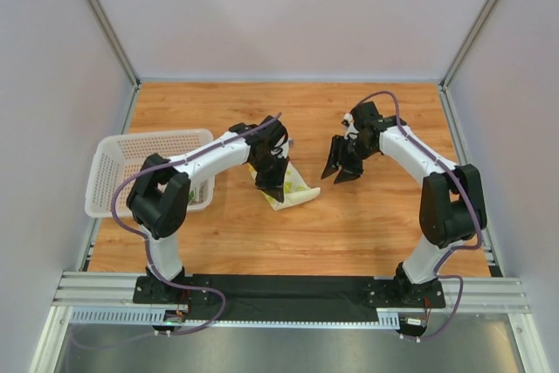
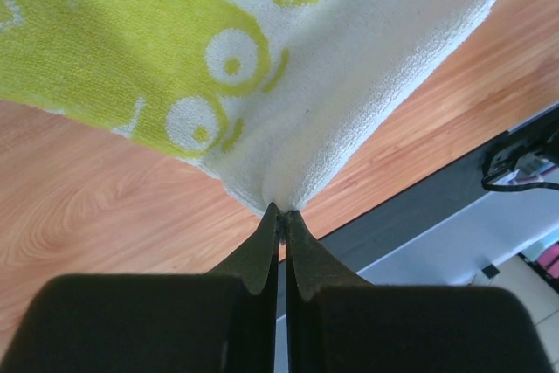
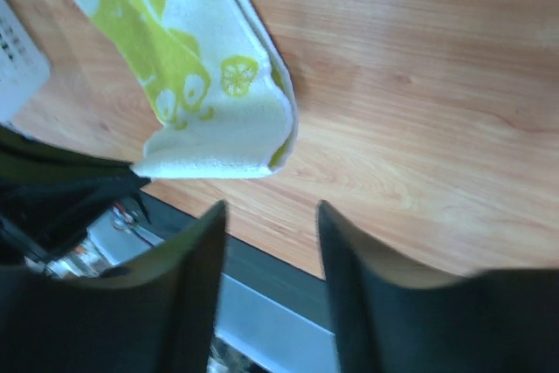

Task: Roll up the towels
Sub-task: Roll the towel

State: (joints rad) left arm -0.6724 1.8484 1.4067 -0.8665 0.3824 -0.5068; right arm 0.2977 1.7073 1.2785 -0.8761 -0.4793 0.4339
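On a wood-grain tabletop walled by pale grey panels, the left gripper pinches a lime-yellow towel; the right gripper hangs spread, empty.

Prob. lab: alu-frame walled cell

lime towel mostly hidden beneath left arm, basket in full view, clearly mesh

On wooden tabletop, white mesh basket at left edge; grey walls around.
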